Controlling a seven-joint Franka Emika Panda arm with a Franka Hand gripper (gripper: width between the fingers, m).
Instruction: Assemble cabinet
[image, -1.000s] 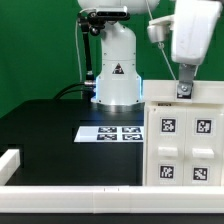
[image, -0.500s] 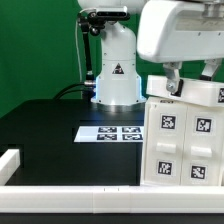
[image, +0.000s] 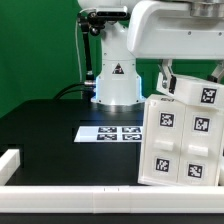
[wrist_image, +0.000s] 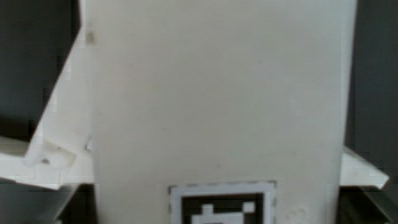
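The cabinet (image: 185, 135) is a large white boxy body with several black-and-white tags on its face. It stands at the exterior view's right, tilted, with its upper edge leaning toward the right. My gripper (image: 166, 84) comes down from above and holds the white block on top of the cabinet. In the wrist view this block (wrist_image: 214, 100) fills nearly the whole picture as a tall white panel, with one tag (wrist_image: 224, 205) on it. My fingertips show at the bottom left and right of the wrist view.
The marker board (image: 108, 131) lies flat on the black table, left of the cabinet. A long low white bar (image: 70, 189) runs along the front edge. A small white block (image: 9, 161) sits at the far left. The robot base (image: 115, 75) stands behind.
The arm has turned the gripper in place. The cabinet stood upright before and has tipped, its top now leaning right.
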